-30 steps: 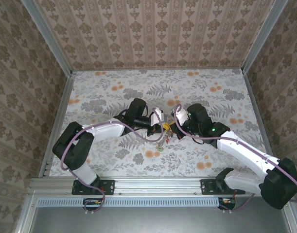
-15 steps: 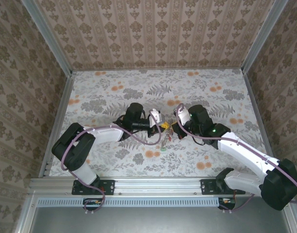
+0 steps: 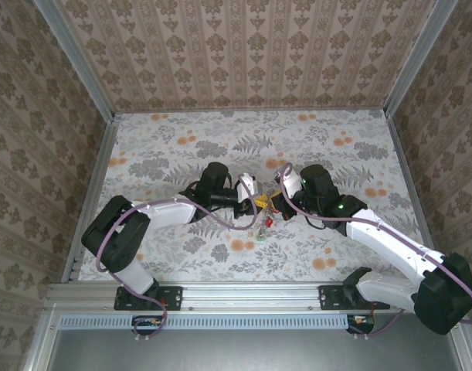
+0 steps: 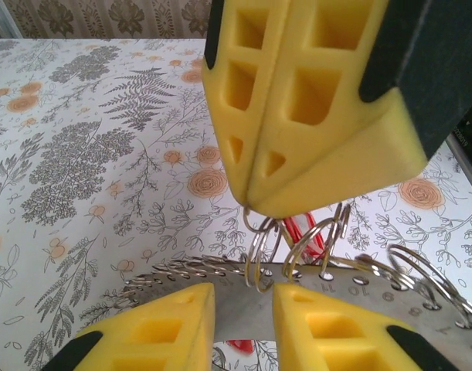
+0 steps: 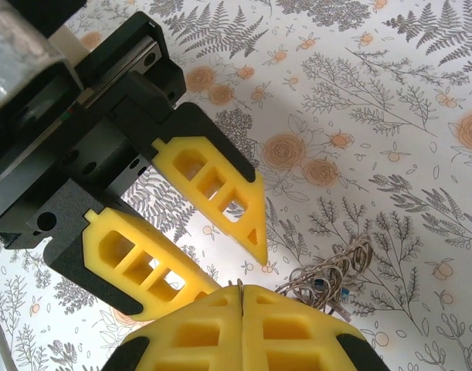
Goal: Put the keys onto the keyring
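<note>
Right end effector (image 4: 255,199): clenched on the small rings of the keyring (image 4: 351,284), just above its band.
Left end effector (image 4: 243,303): released, fingers apart on either side of the keyring's rim.
Red key (image 4: 305,230): behind the keyring's small rings.
Tabletop (image 4: 81,154): floral, beyond the keyring.

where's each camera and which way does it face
Top: above, behind the robot, facing down at the table; left arm, right arm show.
Left wrist: on left arm, facing past left gripper at right gripper and keyring.
Right wrist: on right arm, facing down past its gripper at the left one.
Shared: wrist views show both grippers.
</note>
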